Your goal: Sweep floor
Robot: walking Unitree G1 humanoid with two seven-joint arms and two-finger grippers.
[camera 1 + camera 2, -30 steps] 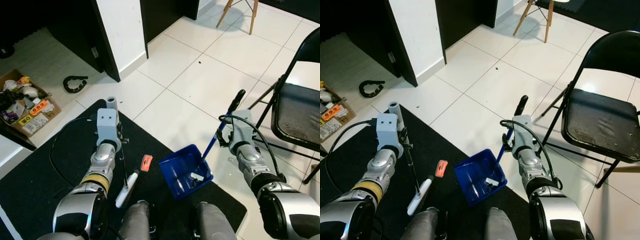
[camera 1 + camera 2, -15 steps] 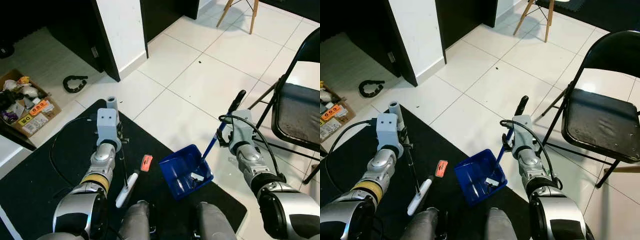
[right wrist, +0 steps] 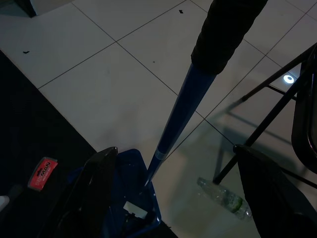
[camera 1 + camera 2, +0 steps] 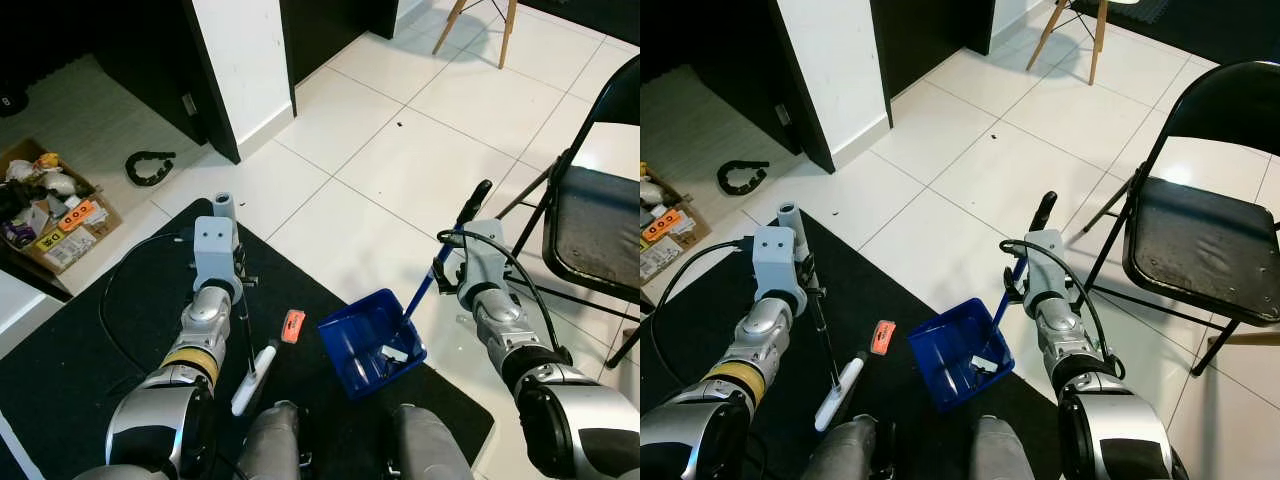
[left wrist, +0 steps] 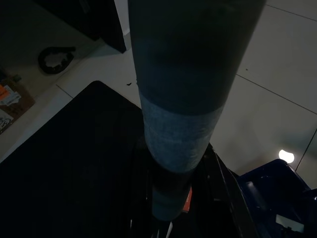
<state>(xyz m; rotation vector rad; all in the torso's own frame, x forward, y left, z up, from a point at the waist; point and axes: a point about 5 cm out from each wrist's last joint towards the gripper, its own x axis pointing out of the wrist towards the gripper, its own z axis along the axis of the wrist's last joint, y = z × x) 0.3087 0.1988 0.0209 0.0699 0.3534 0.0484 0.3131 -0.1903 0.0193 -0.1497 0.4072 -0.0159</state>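
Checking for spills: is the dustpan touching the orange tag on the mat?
Apart. In the left eye view, a strip of black mat separates the dustpan from the orange tag.

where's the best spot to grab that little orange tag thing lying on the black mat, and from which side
Probably across its two long edges, coming straight down from above. The small orange rectangular tag lies flat on the black floor mat, so there is no raised part to hook. It sits apart from the blue plastic dustpan and the white-headed brush, leaving room for fingers on either side. Being thin, it may slide; how thick it is cannot be told.
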